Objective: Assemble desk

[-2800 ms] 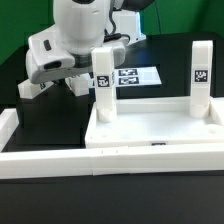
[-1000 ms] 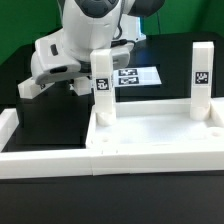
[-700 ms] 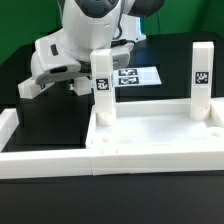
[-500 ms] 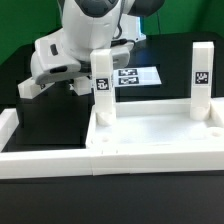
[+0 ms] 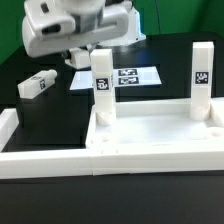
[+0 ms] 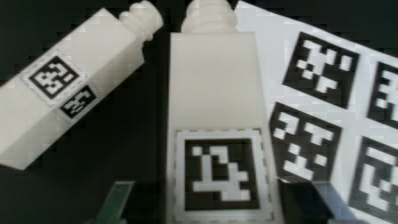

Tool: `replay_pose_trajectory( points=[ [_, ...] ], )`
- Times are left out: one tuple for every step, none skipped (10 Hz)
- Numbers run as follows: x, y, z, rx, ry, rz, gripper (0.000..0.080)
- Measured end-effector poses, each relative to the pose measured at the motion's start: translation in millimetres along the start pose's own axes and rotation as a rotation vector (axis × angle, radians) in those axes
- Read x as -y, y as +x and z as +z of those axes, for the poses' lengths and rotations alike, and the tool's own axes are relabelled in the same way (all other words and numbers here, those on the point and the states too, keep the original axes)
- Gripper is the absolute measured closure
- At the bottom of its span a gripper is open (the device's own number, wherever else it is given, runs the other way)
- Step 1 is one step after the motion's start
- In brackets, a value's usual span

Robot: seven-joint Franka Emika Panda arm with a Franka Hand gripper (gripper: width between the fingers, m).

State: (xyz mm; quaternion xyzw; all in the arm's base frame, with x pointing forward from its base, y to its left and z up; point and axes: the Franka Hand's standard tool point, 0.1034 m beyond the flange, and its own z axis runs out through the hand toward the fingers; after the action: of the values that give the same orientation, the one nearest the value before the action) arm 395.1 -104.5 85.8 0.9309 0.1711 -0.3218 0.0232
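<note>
Fingers [image 6: 121, 200] clenched on a white tagged block leg [image 6: 217, 110]. The large white rimmed plastic desk top [image 5: 150, 132] lies at 5 o'clock of the arm in the exterior view.

Next step, as judged: bring the leg upright and square over a free corner socket.

In the way: two seated legs [image 5: 103, 85] at the far corners. A spare leg [image 5: 38, 86] lies on the black counter [image 5: 40, 125] at 10 o'clock of the top. The marker board [image 5: 140, 76] is at 12.

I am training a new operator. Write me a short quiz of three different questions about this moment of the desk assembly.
1. How many legs stand upright in the desk top?
2. True or false: the marker board lies inside the desk top.
3. In the wrist view, the two loose legs are: A) stacked crosswise, B) side by side, C) standing in sockets.
Key: 1 two; 2 false; 3 B.
</note>
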Motion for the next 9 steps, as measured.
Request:
replay_pose_trajectory(
  points=[
    [-1.8, 3.6, 3.2, -0.025, -0.007, 0.001, 0.0511],
    [-3.3, 7.0, 3.0, -0.074, -0.012, -0.006, 0.0511],
    [-2.8, 10.5, -1.3, -0.153, -0.02, -0.004, 0.0511],
    [8.7, 14.2, -15.1, -0.225, -0.039, -0.005, 0.0511],
    [19.9, 13.0, -38.8, -0.256, -0.045, -0.024, 0.0511],
    [32.5, 14.9, -78.1, -0.332, -0.03, -0.007, 0.0511],
    [48.5, 17.9, -110.7, -0.397, -0.041, 0.029, 0.0511],
    [51.2, 19.3, -125.3, -0.472, -0.063, 0.008, 0.0511],
    [47.5, 19.1, -121.9, -0.527, -0.065, 0.017, 0.0511]
  ],
)
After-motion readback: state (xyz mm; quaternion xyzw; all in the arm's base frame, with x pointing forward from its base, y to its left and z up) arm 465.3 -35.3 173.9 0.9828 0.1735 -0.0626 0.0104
